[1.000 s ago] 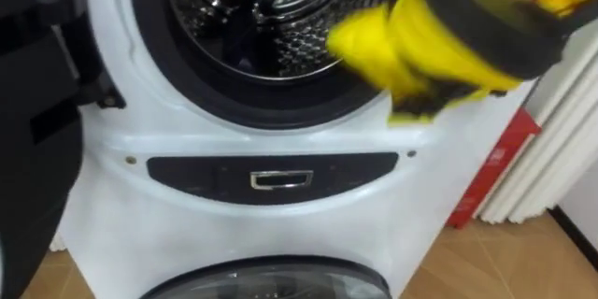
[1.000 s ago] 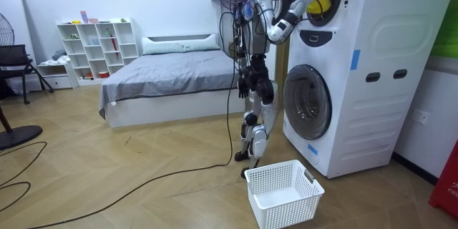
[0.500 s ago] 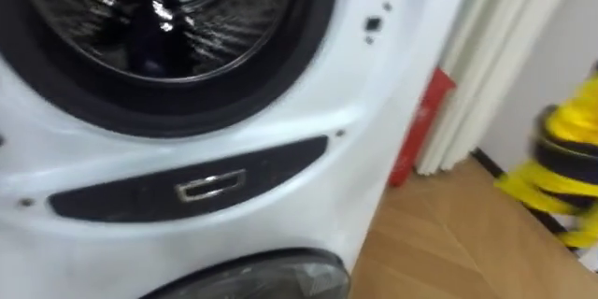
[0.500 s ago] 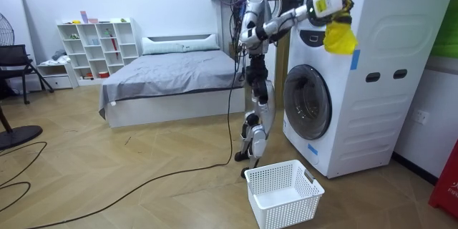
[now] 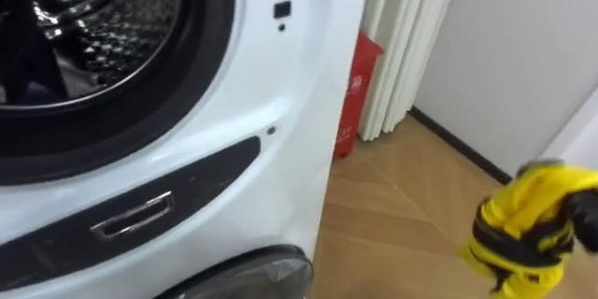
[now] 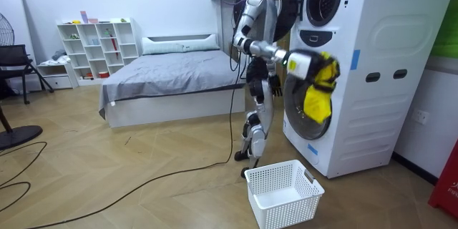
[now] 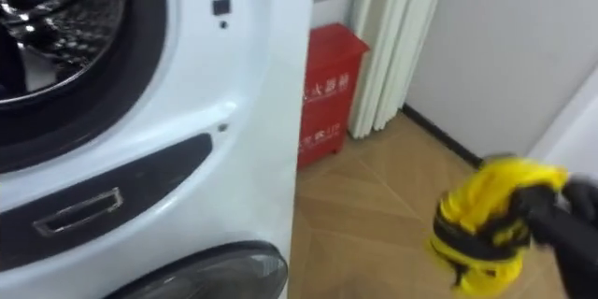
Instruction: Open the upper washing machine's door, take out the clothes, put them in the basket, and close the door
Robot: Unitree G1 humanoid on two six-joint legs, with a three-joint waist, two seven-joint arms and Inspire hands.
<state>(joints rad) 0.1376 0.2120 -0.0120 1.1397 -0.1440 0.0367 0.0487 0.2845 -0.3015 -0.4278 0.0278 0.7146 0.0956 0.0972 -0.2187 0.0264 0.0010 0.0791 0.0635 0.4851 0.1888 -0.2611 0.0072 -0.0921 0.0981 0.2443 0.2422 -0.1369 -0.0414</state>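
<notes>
A yellow garment hangs bunched in my right hand, whose dark fingers are curled round it, low at the right over the wooden floor. In the room view the garment dangles from that hand in front of the lower door of the stacked washing machine. The upper drum stands open at the left, its inside dark and shiny. I stand close in front of the machine, the right arm stretched out toward it.
A white laundry basket sits on the floor below and a little left of the garment. The upper machine's round door is swung open. A red box and white curtain folds stand beside the machine. The lower door's glass shows at the bottom.
My right hand has carried the yellow garment out of the upper drum's mouth and down to waist height. The eye view has swung to the right, off the drum.
</notes>
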